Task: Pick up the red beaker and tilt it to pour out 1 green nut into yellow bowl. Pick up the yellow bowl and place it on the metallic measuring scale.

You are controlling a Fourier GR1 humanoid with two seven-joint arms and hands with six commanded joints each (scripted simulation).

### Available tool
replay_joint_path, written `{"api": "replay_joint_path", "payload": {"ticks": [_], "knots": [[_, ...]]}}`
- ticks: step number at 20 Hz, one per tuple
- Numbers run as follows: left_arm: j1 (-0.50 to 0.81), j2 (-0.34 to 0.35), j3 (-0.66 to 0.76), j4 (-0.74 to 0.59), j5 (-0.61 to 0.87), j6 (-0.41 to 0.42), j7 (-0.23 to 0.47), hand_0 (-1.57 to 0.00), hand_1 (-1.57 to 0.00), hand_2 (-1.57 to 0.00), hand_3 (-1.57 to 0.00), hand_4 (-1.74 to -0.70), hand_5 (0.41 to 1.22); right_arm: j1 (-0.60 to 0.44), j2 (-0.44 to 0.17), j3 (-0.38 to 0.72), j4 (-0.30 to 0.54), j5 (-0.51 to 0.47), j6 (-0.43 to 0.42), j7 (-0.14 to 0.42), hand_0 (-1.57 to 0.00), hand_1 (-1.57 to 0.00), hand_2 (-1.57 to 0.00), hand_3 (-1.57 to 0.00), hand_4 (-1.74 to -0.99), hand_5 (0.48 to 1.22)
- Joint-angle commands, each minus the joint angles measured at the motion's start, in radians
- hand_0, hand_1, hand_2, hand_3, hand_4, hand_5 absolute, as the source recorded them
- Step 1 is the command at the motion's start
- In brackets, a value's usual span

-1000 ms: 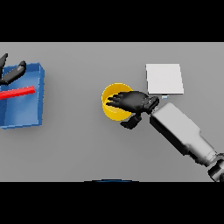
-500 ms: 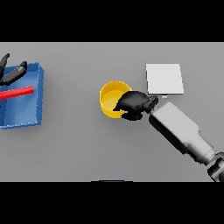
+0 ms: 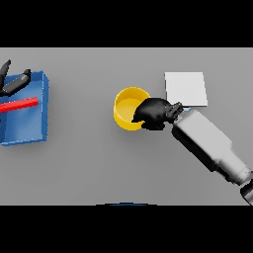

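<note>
Far left: left hand (image 3: 11, 83), dark and matte, cut off by the frame's edge, fingers straight and loose, grasping nothing, spread over the upper left corner of a blue bin (image 3: 35, 129). Bin: square, walled, smooth and glossy, flat on the grey table (image 3: 84, 168), its left side cut off too. Across the bin: a red bar (image 3: 20, 105), thin and straight, long axis running nearly left to right with the right end a touch higher; left end lost beyond the frame. Whether this is the beaker, cannot tell.

Centre: yellow bowl (image 3: 126, 106), round, smooth, upright, mouth facing up, being lifted off the table. Inside plain yellow; no nut to be made out. Right part of the rim hidden under the right hand (image 3: 154, 112).

Right hand: black, bulky, fingers curled and clenched over the bowl's right rim, grasping it. Thumb side hard to make out against the dark palm. Behind it, a grey boxy forearm slanting down to the lower right.

Upper right: scale (image 3: 186, 88), a flat pale square plate, dull metallic, just beside the bowl and hand, not touching the bowl.
</note>
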Motion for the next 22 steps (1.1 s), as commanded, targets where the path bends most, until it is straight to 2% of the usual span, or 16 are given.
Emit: {"api": "replay_joint_path", "payload": {"ticks": [1, 4, 5, 8, 10, 11, 12, 15, 17, 22], "knots": [[-0.005, 0.001, -0.001, 0.008, -0.004, 0.0, -0.002, 0.0, 0.0, 0.0, 0.0, -0.77, 0.706, 0.001, -0.008, -0.01, -0.019, -0.012, 0.012, 0.008, -1.54, -1.54, -1.45, -1.17, -1.73, 1.214], [-0.009, -0.001, -0.003, 0.003, -0.005, 0.003, 0.002, 0.0, 0.0, 0.0, 0.0, -0.78, 0.702, -0.01, -0.054, -0.042, -0.084, -0.039, 0.059, 0.038, -1.55, -1.55, -1.49, -1.15, -1.735, 1.217], [-0.011, 0.001, 0.004, 0.009, 0.003, -0.002, 0.004, 0.0, 0.0, 0.0, 0.0, -0.78, 0.702, -0.013, -0.066, -0.053, -0.103, -0.044, 0.069, 0.058, -1.56, -1.56, -1.45, -1.2, -1.736, 1.218], [-0.016, -0.002, 0.015, 0.015, 0.018, -0.005, -0.002, 0.0, 0.0, 0.0, 0.0, -0.79, 0.702, 0.016, -0.078, -0.058, -0.179, -0.048, 0.086, 0.125, -1.56, -1.56, -1.47, -1.19, -1.739, 1.219], [-0.034, -0.004, 0.014, 0.03, 0.017, -0.008, -0.005, 0.0, 0.0, 0.0, 0.0, -0.8, 0.704, 0.036, -0.084, -0.062, -0.223, -0.053, 0.092, 0.138, -1.57, -1.57, -1.51, -1.18, -1.739, 1.219], [-0.021, -0.005, 0.015, 0.031, 0.016, -0.003, -0.025, 0.0, 0.0, 0.0, 0.0, -0.8, 0.704, 0.038, -0.092, -0.086, -0.238, -0.066, 0.108, 0.165, -1.52, -1.57, -1.52, -1.18, -1.74, 1.219], [-0.029, 0.004, 0.022, 0.023, 0.025, -0.012, -0.006, 0.0, 0.0, 0.0, 0.0, -0.81, 0.703, 0.037, -0.098, -0.099, -0.247, -0.067, 0.117, 0.2, -1.53, -1.57, -1.52, -1.18, -1.74, 1.22], [-0.009, -0.005, 0.027, -0.003, 0.042, -0.01, 0.017, 0.0, 0.0, 0.0, 0.0, -0.83, 0.723, 0.016, -0.138, -0.135, -0.213, -0.055, 0.07, 0.194, -1.55, -1.57, -1.5, -1.17, -1.741, 1.22], [-0.008, -0.006, 0.026, -0.022, 0.043, -0.003, 0.035, 0.0, 0.0, 0.0, 0.0, -0.83, 0.733, 0.003, -0.163, -0.161, -0.176, -0.047, 0.021, 0.167, -1.56, -1.57, -1.53, -1.16, -1.741, 1.221], [0.003, -0.002, 0.026, -0.051, 0.049, -0.005, 0.073, 0.0, 0.0, 0.0, 0.0, -0.85, 0.754, -0.052, -0.173, -0.2, -0.011, -0.021, -0.077, 0.146, -1.57, -1.57, -1.55, -1.16, -1.741, 1.221]]}}
